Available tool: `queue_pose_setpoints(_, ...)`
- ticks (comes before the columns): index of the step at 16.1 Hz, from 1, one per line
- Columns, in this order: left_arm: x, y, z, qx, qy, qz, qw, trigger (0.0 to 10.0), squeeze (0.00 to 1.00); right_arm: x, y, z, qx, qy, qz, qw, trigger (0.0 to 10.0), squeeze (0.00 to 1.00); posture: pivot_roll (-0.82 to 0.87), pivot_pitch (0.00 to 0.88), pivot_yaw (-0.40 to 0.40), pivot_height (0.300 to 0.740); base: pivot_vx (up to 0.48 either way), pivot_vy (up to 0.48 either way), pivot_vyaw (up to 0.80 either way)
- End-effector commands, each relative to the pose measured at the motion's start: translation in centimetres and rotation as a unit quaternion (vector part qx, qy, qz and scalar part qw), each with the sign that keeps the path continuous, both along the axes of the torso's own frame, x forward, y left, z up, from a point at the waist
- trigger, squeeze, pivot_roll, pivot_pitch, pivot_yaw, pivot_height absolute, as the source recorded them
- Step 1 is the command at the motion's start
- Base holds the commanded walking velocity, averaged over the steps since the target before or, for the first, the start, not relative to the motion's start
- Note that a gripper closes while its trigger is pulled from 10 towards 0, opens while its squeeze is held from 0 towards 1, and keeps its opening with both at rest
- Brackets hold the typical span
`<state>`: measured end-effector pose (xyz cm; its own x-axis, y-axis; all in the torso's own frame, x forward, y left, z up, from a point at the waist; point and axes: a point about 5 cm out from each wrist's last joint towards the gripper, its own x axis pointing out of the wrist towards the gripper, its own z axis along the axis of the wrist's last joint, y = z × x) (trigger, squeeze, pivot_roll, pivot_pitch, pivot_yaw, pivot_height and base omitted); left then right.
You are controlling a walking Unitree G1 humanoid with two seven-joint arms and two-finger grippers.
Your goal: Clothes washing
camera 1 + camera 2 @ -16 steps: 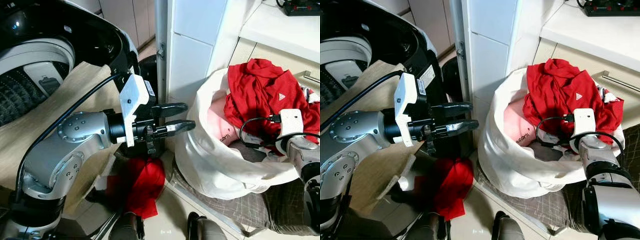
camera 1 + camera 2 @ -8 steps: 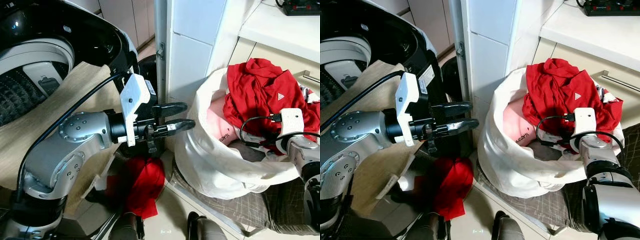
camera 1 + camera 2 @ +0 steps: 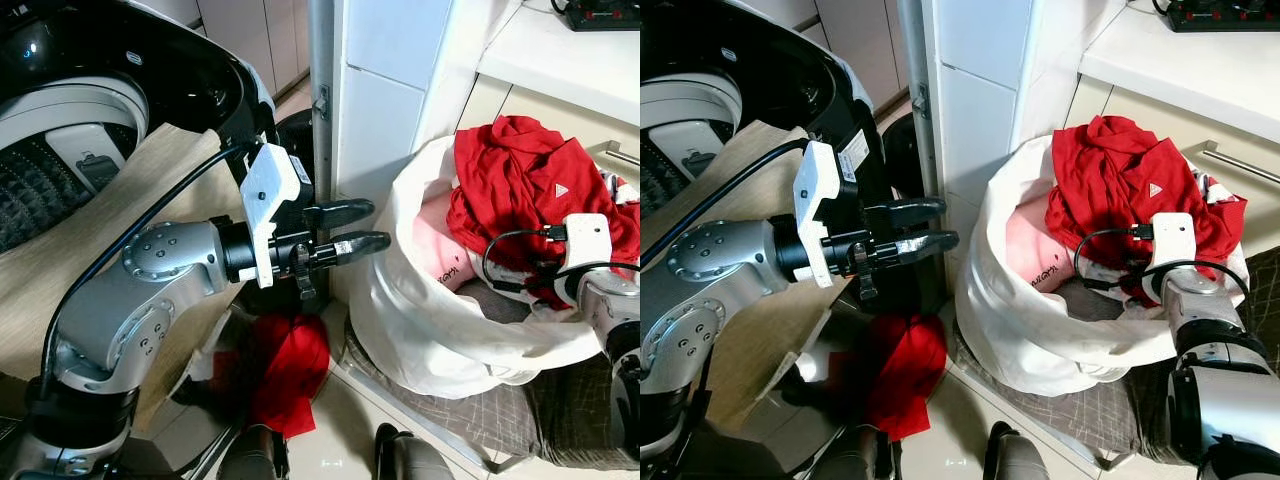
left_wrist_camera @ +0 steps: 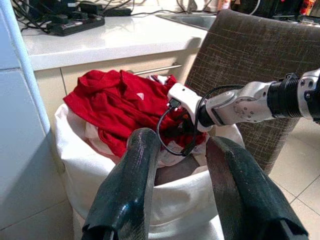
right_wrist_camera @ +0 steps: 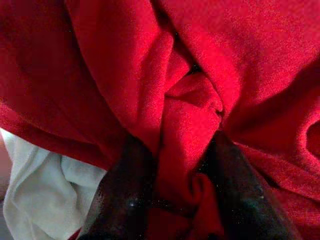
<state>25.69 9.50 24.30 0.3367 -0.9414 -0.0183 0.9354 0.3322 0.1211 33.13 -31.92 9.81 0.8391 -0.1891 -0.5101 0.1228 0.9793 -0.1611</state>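
Since our right gripper (image 5: 175,200) had pinched a fold of the crumpled red cotton shirt (image 3: 520,180) heaped at the white fabric laundry bag's (image 3: 440,330) far rim, we should probably lift straight up; it showed no clear long axis. Our left gripper (image 3: 350,228) hovered narrowly parted, empty.

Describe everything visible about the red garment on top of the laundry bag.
The red garment is a soft, matte knit, crumpled in deep folds, with a small white triangle mark on it. It is heaped on top of the white laundry bag, partly spilling over the rim, above pink and white clothes. The right gripper is pushed into it, a fold of the fabric bunched between its black fingers.
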Motion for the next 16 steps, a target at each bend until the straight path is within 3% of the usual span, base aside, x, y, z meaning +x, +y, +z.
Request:
queue_pose_setpoints(1,0.1,-0.2,0.3,0.000,-0.015,0.002,1.000,10.0,0.00,0.1,-0.2,0.4,0.009,-0.009,-0.004,1.000,0.0,0.00,0.02,0.177,0.047,0.740,0.000,0.000,0.00)
queue_pose_setpoints(4,0.7,-0.2,0.4,-0.012,-0.024,0.022,0.999,10.0,0.00,0.4,-0.4,1.1,0.012,-0.023,0.002,1.000,0.0,0.00,0.01,0.161,0.040,0.740,0.000,0.000,0.00)
queue_pose_setpoints(8,2.5,0.5,1.3,-0.057,-0.063,0.100,0.991,10.0,0.00,2.3,0.0,5.9,0.074,-0.150,0.046,0.985,0.0,0.00,-0.03,0.129,0.026,0.740,0.000,0.000,0.00)
queue_pose_setpoints(10,3.3,0.6,1.9,-0.080,-0.067,0.121,0.987,10.0,0.00,2.8,0.8,9.2,0.112,-0.219,0.098,0.964,0.0,0.00,-0.04,0.120,0.023,0.740,0.000,0.000,0.00)
queue_pose_setpoints(12,3.4,0.1,1.8,-0.077,-0.073,0.116,0.988,10.0,0.00,2.3,1.7,11.6,0.146,-0.262,0.149,0.942,0.0,0.00,-0.05,0.111,0.018,0.740,0.000,0.000,0.00)
queue_pose_setpoints(13,3.4,-0.4,1.8,-0.080,-0.076,0.113,0.987,10.0,0.00,1.4,2.8,13.6,0.171,-0.286,0.204,0.921,0.0,0.00,-0.06,0.110,0.017,0.740,0.000,0.000,0.00)
queue_pose_setpoints(14,3.5,-0.9,1.9,-0.091,-0.070,0.111,0.987,10.0,1.00,-0.1,4.3,15.9,0.203,-0.313,0.274,0.887,0.0,0.00,-0.06,0.108,0.015,0.740,0.000,0.000,0.00)
queue_pose_setpoints(15,3.6,-1.1,2.0,-0.095,-0.067,0.110,0.987,10.0,1.00,-0.6,4.9,16.6,0.212,-0.319,0.296,0.875,0.0,0.00,-0.06,0.108,0.014,0.740,0.000,0.000,0.00)
queue_pose_setpoints(16,3.5,-1.7,2.4,-0.105,-0.068,0.096,0.988,10.0,1.00,-2.3,6.4,18.3,0.234,-0.336,0.367,0.835,0.0,0.00,-0.07,0.108,0.010,0.740,0.000,0.000,0.00)
